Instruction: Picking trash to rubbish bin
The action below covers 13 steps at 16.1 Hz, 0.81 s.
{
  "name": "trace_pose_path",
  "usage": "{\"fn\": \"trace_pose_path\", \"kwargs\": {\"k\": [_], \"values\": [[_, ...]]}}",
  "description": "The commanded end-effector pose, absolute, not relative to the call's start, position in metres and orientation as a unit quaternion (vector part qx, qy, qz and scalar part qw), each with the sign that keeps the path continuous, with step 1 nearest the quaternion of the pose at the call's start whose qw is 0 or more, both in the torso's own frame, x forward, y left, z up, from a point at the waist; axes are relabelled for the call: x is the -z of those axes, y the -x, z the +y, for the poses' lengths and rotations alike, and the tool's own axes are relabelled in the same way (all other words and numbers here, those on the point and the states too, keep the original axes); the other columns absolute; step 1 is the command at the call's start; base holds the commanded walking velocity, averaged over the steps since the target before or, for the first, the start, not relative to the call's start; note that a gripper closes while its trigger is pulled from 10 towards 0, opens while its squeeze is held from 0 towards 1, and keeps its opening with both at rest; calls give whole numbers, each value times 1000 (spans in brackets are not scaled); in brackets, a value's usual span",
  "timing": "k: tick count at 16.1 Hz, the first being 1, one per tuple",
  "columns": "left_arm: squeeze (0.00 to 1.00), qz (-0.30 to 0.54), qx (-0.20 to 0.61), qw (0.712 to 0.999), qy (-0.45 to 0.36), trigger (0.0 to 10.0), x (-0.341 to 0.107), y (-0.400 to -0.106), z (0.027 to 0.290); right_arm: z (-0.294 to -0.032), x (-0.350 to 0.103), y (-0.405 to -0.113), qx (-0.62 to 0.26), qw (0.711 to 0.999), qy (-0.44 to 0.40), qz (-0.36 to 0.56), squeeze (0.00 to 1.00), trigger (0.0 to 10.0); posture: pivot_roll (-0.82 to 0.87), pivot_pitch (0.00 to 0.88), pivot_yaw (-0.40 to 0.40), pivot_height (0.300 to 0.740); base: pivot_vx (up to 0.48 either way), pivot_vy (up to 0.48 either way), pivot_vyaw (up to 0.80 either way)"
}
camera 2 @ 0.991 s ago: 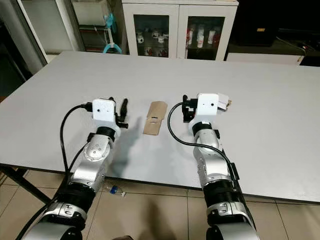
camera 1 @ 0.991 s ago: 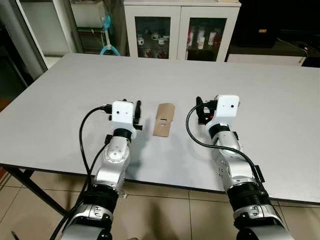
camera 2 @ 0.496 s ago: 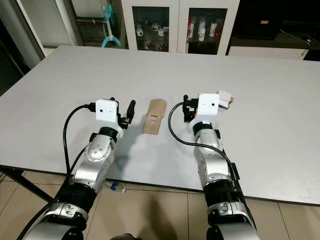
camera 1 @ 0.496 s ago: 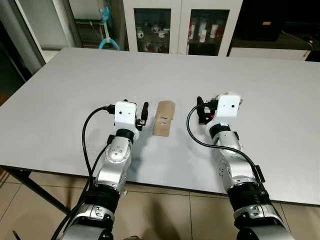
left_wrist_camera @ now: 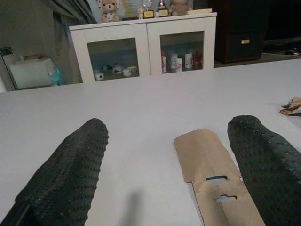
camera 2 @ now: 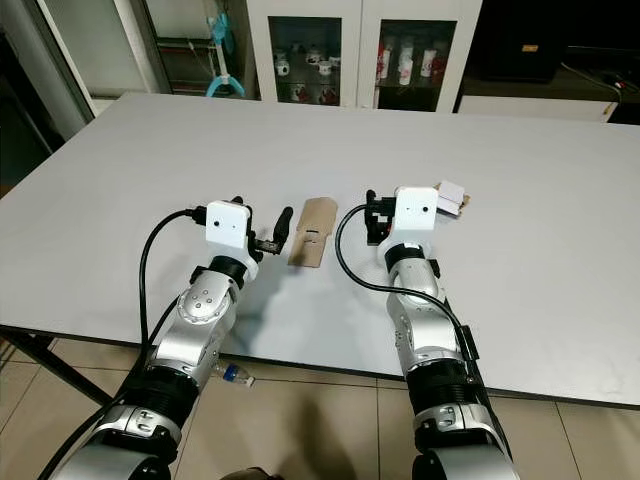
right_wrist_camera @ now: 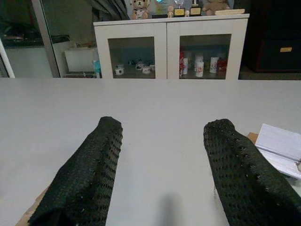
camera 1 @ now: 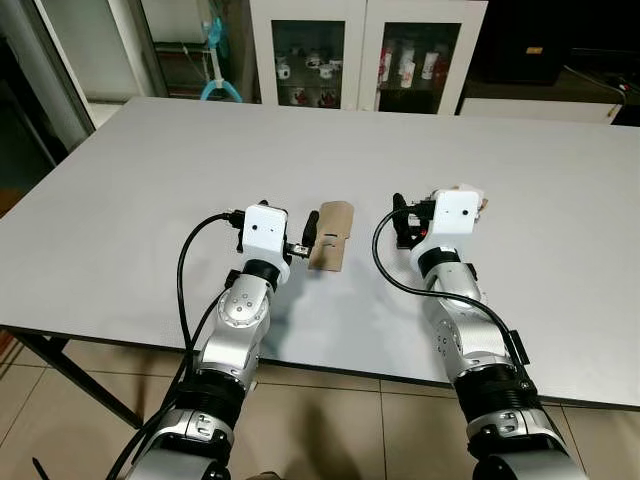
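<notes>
A flat brown cardboard piece [camera 1: 332,233] with two slots lies on the white table [camera 1: 150,190] between my arms. My left gripper [left_wrist_camera: 169,127] is open and low over the table, its fingers pointing level toward the table's far side. One finger [left_wrist_camera: 263,160] overlaps the cardboard [left_wrist_camera: 211,174] in the left wrist view. My right gripper [right_wrist_camera: 164,127] is open over bare table, right of the cardboard. A small white and brown paper scrap [camera 2: 450,197] lies just right of it.
The table's front edge [camera 1: 330,372] runs under my forearms. A plastic bottle [camera 2: 232,377] lies on the tiled floor below it. A white glass-door cabinet [camera 1: 365,55] stands behind the table's far side.
My left gripper has swung right, from beside the cardboard to its left edge. The right arm has stayed put. The camera tilted slightly.
</notes>
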<state>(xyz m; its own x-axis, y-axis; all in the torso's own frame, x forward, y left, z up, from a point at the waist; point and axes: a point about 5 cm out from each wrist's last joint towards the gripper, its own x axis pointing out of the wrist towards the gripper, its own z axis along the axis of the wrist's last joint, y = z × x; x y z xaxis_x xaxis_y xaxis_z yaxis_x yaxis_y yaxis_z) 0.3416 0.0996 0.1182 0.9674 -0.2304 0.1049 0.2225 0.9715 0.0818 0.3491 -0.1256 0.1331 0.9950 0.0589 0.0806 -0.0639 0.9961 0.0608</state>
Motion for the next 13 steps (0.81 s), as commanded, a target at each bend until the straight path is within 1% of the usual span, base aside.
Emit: {"fn": "trace_pose_path", "kwargs": {"k": [1, 4, 7, 8, 11, 13], "values": [[1000, -46, 122, 991, -39, 10000, -116, -343, 99, -127, -134, -350, -26, 998, -36, -38, 0, 10000, 26, 0, 53, 740, 0, 0, 0], [1000, -46, 131, 990, -38, 10000, -115, -343, 98, -126, -133, -349, -25, 998, -36, -38, 0, 10000, 24, 0, 58, 740, 0, 0, 0], [1000, -41, 122, 990, -50, 10000, -115, -344, 97, -126, -132, -349, -26, 998, -37, -38, 0, 10000, 23, 0, 60, 740, 0, 0, 0], [0, -27, 122, 990, -60, 10000, -110, -344, 97, -125, -132, -348, -27, 998, -37, -37, 0, 10000, 20, 0, 60, 740, 0, 0, 0], [0, -41, 110, 992, -39, 10000, -115, -344, 100, -124, -132, -349, -28, 998, -38, -36, 0, 10000, 22, 0, 60, 740, 0, 0, 0], [0, -32, 102, 993, -44, 10000, -113, -345, 103, -124, -132, -349, -30, 998, -38, -36, 0, 10000, 25, 0, 57, 740, 0, 0, 0]]}}
